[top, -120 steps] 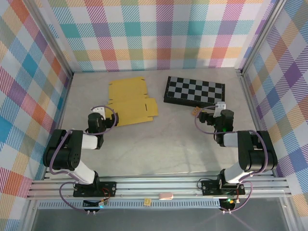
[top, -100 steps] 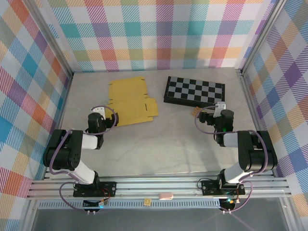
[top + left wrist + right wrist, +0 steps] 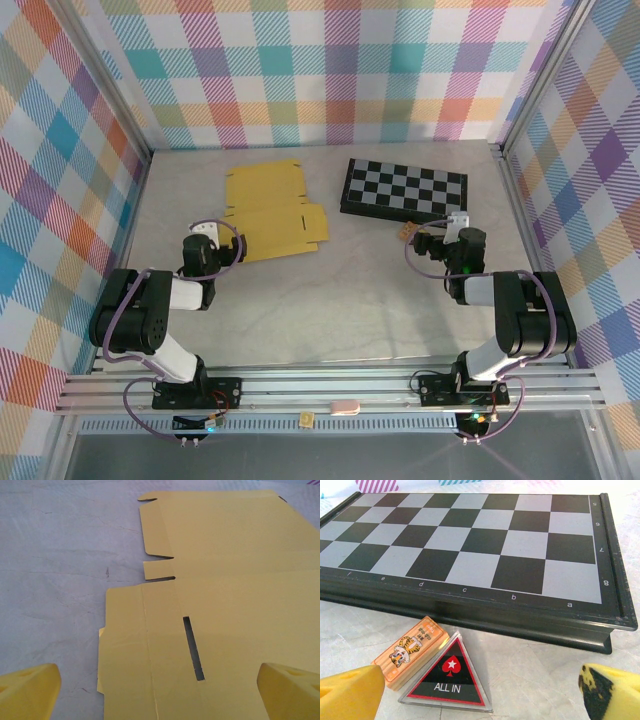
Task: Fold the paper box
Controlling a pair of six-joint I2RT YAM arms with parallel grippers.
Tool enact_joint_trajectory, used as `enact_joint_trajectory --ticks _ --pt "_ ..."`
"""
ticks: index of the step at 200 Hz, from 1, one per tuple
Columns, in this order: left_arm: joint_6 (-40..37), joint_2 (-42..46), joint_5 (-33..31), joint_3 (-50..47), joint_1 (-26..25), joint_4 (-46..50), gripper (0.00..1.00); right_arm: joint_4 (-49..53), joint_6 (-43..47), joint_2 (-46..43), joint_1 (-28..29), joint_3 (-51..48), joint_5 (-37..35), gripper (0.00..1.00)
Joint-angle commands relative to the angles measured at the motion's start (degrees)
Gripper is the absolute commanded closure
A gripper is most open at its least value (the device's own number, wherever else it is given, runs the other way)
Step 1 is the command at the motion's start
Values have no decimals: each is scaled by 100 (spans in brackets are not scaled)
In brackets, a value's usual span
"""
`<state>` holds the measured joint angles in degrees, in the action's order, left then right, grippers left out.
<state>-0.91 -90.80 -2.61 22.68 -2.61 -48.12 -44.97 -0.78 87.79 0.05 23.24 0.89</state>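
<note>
Nothing has moved since the earlier frame. Left claw (image 3: 203, 248) (image 3: 160, 692) sits low over the surface (image 3: 330, 300), jaws wide open and empty, facing the paper box (image 3: 268, 212) (image 3: 230, 580) lying flat, unfolded, back-left. Right claw (image 3: 452, 240) (image 3: 480, 692), equally low, open and empty, faces the checkered board (image 3: 403, 190) (image 3: 470, 540), 2 small tokens (image 3: 412, 650) between them.

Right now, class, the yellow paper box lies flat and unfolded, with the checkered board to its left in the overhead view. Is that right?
Not quite. The paper box does lie flat and unfolded, but the checkered board sits to its right, as the top external view shows.
</note>
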Motion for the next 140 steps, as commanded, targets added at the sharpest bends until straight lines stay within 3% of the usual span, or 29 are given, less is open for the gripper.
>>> enact_joint_trajectory --ticks 1,45,63,87,102,123,140 --pt "-48 37 -55 127 -29 -40 0 -118 16 -1 29 83 -1 1" --pt "-53 36 -70 117 -33 -52 0 -189 16 -33 28 41 -5 1" --pt "-73 307 -108 99 -61 70 0 408 -2 -532 134 171 -422 1" --pt "-145 1135 -904 423 -348 1284 0 1078 125 -1477 447 244 -1055 1" --pt "20 1522 -1321 554 -491 1318 0 1323 215 -2124 642 504 -1293 1" --pt "314 1790 -2033 1314 -760 1796 0 2383 285 -2614 881 1593 -1764 1" --pt "1029 1703 -2640 2446 -922 3051 0 3332 -135 -2673 945 2738 -2134 1"
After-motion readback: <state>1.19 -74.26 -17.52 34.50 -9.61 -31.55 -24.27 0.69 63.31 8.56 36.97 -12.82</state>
